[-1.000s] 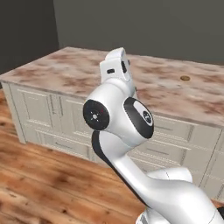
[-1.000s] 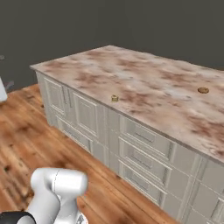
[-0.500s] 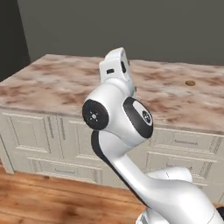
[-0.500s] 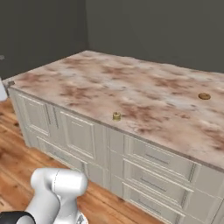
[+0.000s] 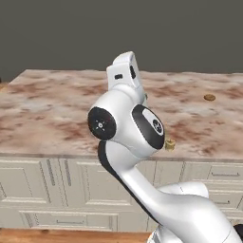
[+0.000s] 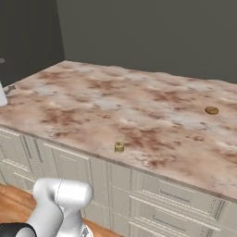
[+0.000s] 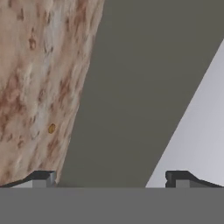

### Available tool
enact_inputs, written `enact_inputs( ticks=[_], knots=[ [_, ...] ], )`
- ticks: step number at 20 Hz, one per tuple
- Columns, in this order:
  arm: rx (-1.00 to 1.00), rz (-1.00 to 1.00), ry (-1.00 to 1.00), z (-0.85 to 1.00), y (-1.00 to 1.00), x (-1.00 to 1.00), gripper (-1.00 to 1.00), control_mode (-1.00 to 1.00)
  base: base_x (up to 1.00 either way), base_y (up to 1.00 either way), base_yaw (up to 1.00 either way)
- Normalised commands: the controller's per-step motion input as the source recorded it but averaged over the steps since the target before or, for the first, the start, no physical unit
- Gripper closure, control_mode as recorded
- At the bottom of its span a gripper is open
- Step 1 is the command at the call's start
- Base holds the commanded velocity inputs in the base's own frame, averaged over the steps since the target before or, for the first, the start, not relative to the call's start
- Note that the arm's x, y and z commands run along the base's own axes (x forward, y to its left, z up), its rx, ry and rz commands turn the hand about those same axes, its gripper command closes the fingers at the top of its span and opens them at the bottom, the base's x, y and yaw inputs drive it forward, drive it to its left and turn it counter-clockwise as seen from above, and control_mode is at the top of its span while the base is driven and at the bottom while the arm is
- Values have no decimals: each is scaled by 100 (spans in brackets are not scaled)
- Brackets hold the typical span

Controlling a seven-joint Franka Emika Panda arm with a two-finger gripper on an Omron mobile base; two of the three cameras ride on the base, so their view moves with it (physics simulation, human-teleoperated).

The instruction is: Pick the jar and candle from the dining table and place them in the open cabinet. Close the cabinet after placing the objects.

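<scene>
The dining table (image 5: 52,109) spans the left base view, its marbled top (image 6: 139,97) wide in front of me. The candle (image 5: 169,144), a tiny yellow cylinder, stands near the front edge (image 6: 119,146), just right of my raised arm. My hand (image 5: 124,71) is held high over the table and hides the fingers there. In the hand view my gripper (image 7: 111,179) is open, its tips far apart with nothing between them, and the view is rolled so the tabletop (image 7: 30,87) runs down the left. The jar and the cabinet are out of view.
A small brown disc (image 5: 209,97) lies on the table's far right part (image 6: 211,110). Something white (image 6: 2,95) shows at the left edge of the right base view. Cream panelled drawers (image 6: 176,199) front the table, with a wood floor (image 6: 11,203) below and a dark wall behind.
Both base views have shifted as a whole: the base has driven, so the table now faces me squarely and closer. The arm keeps the same raised pose.
</scene>
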Motion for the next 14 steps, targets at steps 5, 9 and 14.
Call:
enact_inputs(
  ticks=[5, 9, 14],
  knots=[
    [0, 0, 0, 0, 0, 0, -100, 100, 74, 27, -28],
    [0, 0, 0, 0, 0, 0, -100, 100, 20, 8, -8],
    [0, 0, 0, 0, 0, 0, -100, 100, 0, 0, 0]
  ],
)
